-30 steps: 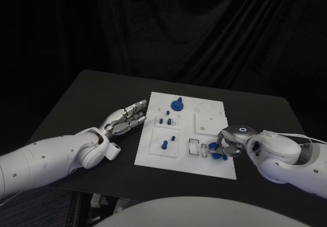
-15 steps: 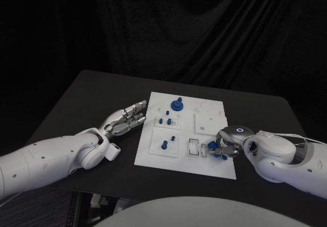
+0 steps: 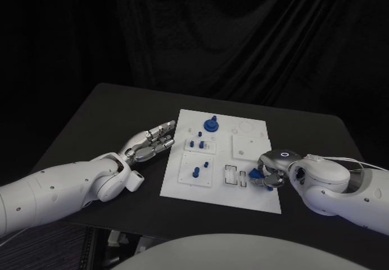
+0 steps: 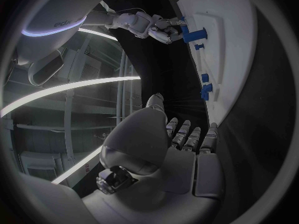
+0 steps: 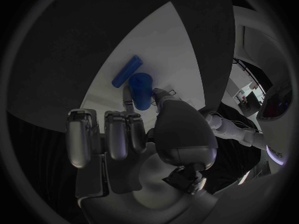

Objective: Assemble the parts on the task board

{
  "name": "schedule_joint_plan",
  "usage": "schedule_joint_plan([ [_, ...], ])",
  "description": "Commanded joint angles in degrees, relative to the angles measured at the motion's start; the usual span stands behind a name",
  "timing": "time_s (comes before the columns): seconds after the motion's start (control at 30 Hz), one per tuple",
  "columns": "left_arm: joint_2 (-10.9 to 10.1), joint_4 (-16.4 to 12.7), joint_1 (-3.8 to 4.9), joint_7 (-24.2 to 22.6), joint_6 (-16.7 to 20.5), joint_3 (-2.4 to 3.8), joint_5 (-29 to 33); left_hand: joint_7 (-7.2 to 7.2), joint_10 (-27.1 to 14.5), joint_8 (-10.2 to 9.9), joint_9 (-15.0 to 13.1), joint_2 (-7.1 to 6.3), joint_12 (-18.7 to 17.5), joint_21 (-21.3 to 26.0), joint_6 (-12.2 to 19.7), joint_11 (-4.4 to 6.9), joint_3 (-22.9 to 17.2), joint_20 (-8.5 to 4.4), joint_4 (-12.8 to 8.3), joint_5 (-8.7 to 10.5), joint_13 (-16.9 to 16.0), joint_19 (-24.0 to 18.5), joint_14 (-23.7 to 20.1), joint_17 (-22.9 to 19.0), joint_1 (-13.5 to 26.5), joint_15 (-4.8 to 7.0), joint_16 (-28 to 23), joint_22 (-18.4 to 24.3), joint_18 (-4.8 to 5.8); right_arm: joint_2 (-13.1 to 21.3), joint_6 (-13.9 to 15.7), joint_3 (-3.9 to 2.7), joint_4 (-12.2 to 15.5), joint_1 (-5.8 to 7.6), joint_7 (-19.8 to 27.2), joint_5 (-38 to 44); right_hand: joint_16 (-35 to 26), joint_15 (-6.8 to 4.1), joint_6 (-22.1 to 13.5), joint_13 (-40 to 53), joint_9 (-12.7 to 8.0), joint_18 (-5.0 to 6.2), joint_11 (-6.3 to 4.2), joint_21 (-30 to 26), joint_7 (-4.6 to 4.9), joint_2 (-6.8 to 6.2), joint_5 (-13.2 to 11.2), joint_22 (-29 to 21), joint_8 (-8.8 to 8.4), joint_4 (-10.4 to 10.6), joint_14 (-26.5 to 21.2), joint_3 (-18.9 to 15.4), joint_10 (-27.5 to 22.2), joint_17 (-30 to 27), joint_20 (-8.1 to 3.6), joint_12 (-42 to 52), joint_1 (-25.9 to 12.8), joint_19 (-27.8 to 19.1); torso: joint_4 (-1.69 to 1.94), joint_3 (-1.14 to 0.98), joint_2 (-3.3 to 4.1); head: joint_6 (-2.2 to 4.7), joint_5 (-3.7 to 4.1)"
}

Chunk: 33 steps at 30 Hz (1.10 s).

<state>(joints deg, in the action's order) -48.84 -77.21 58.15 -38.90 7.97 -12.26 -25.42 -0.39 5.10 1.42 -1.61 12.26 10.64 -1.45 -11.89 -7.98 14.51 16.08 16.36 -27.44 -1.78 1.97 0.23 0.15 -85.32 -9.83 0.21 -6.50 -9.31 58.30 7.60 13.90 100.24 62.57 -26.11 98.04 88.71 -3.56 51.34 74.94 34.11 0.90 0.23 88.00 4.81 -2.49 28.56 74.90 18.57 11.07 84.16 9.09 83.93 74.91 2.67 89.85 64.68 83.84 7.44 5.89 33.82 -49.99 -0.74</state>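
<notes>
The right hand point(image 3: 271, 173) pinched a blue peg point(image 5: 141, 90) over the white board's point(image 3: 186, 185) near right corner, its tip hidden behind the fingers. The left hand point(image 3: 150, 142) lay beside the board, fingers straight, holding nothing.

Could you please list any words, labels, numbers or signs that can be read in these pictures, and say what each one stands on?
"edi": grey letters on the robot's white shell above a glowing band, left wrist view; cut off, so possibly part of a longer word.
Task board: no readable print; its marks are only outlines and slots.
Left hand, right hand and blue parts: no lettering to be seen.
</notes>
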Motion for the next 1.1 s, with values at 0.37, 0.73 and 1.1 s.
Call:
schedule_joint_plan([
  [0.37, 0.0, -0.1, -0.14, -4.0, -0.7, 0.06, 0.3, 0.10, -0.2, 0.4, -0.1, 0.46, 0.1, 0.2, -0.5, -0.44, -0.1, 0.46, 0.0, -0.05, 0.0, -0.1, 0.0, -0.1, 0.4, -0.44, -0.1, 0.0, -0.86, 0.3, 7.5, 0.30, 0.1, -0.29, 3.2, -7.4, 0.1, -0.84, 2.7, 15.1, 3.3, -0.45, -1.09, 0.5, -1.67, -0.03, 9.0, 14.5, 2.89, -4.9, 5.3, 6.0, 6.1, 12.4, -0.68, 0.2, 1.4, 5.4, -0.02, 0.01, 0.03, -0.01, -0.03],
  [0.73, 0.2, -0.1, -0.18, -4.0, -0.8, 0.06, 0.3, 0.16, -0.2, 0.4, -0.1, 0.48, 0.1, 0.2, -0.5, -0.46, -0.1, 0.46, 0.0, 0.03, 0.0, -0.1, 0.0, -0.1, 0.4, -0.46, -0.1, 0.0, -0.85, 1.4, 13.7, 0.16, 2.0, 0.15, 5.8, -24.1, 0.1, -1.14, 2.7, 15.1, 5.4, -0.40, -1.44, 0.4, -2.03, 0.11, 9.8, 14.4, 4.52, -5.0, 5.3, 7.5, 6.1, 12.4, -0.98, 0.2, -0.6, 5.3, -0.04, -0.02, 0.03, -0.01, 0.18],
  [1.1, 0.3, 0.0, -0.19, -3.9, -0.8, 0.07, 0.3, 0.16, -0.2, 0.4, -0.1, 0.48, 0.1, 0.2, -0.5, -0.46, -0.1, 0.46, 0.0, 0.03, 0.0, -0.1, 0.0, -0.1, 0.4, -0.46, -0.1, 0.0, -0.85, 1.4, 10.3, 0.11, 2.3, 1.69, 4.3, -45.9, -0.2, -1.07, 1.0, 15.1, 6.9, -0.18, -1.27, -0.3, -1.79, 1.06, 6.5, 14.1, 5.19, -4.3, 5.1, 8.5, 6.1, 11.7, -1.00, 0.2, -3.0, 5.0, -0.01, 0.00, 0.00, -0.01, 0.10],
])
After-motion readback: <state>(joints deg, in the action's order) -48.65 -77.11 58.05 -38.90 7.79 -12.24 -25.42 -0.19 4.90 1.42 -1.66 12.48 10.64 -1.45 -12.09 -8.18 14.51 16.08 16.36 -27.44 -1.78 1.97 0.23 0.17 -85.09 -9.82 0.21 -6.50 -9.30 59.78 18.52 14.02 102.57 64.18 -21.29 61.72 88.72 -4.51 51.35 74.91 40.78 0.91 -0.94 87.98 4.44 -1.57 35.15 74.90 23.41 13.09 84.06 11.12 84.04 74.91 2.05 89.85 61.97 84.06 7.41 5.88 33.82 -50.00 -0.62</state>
